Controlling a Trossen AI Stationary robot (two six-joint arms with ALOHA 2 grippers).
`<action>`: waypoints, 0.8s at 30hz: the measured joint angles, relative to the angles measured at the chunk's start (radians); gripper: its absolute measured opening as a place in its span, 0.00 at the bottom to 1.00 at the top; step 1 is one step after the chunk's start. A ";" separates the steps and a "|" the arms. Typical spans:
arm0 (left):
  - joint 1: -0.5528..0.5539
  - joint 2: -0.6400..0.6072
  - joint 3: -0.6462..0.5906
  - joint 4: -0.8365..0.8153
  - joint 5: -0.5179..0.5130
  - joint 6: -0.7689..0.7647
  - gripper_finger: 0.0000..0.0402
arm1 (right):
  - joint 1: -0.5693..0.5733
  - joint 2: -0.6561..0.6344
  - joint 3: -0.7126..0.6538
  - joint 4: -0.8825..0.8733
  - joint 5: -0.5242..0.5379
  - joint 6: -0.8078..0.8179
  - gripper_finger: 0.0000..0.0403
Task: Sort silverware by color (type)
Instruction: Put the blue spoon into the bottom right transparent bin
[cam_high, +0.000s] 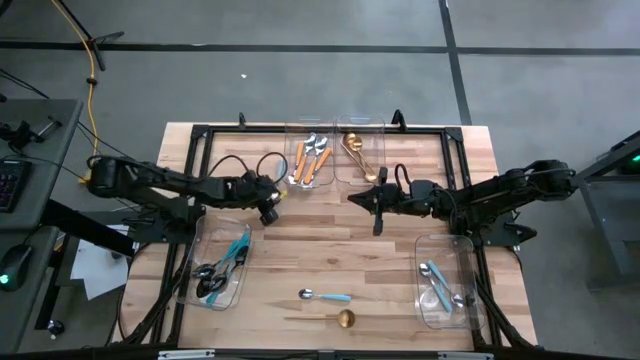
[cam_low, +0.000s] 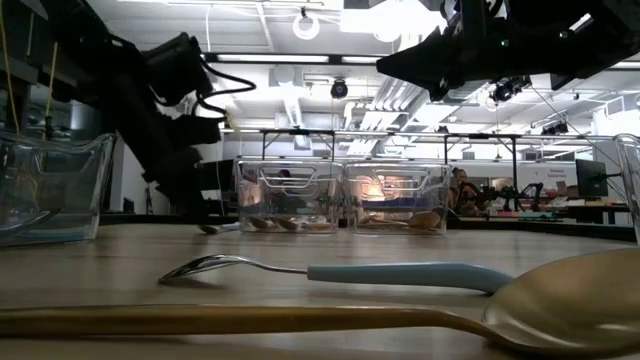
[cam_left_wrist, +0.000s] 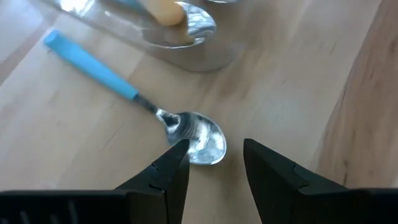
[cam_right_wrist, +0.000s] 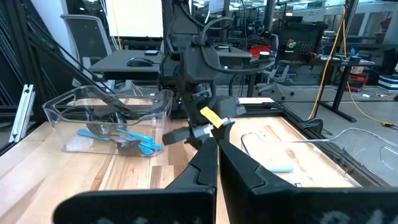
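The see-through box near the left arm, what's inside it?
The clear bin holds a heap of spoons: dark heads and blue handles. They overlap, so how many lie underneath cannot be counted.

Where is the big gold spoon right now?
In the high view the gold spoon lies loose near the table's front edge, just in front of a blue-handled spoon, between the two front bins and away from both arms.
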 joint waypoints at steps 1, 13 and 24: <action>0.000 0.015 0.000 0.016 0.000 0.022 0.35 | 0.000 0.000 0.000 0.000 0.000 0.000 0.00; -0.001 0.086 0.001 0.041 -0.041 0.093 0.29 | 0.000 0.000 0.000 0.000 0.000 0.000 0.00; 0.000 0.087 0.000 0.034 -0.102 0.103 0.16 | 0.000 0.000 0.000 0.000 0.000 0.007 0.00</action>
